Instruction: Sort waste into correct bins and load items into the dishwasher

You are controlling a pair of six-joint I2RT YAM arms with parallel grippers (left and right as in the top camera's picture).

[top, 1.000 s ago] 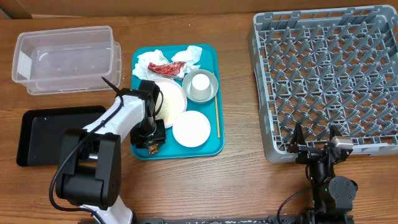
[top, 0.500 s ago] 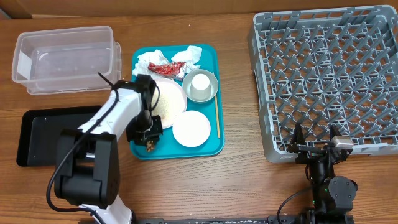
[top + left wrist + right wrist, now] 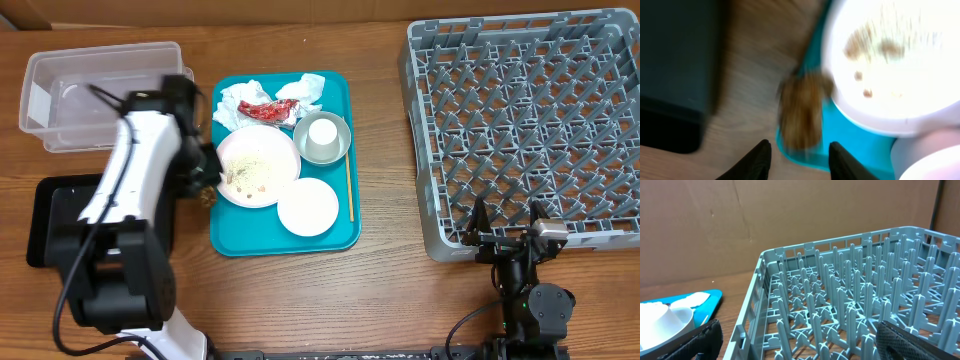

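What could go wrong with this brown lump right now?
The brown food lump sits only at the jaw tips of the left gripper, over the teal tray's edge and the wooden table: a weak hold could drop it short of the black tray. The wrist view's blur suggests speed, worsening that.

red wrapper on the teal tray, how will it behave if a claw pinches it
The red wrapper looks crinkled and thin, so it is probably floppy and very light, crumpling further when pinched. It lies against the white napkins, so a push might drag them along.
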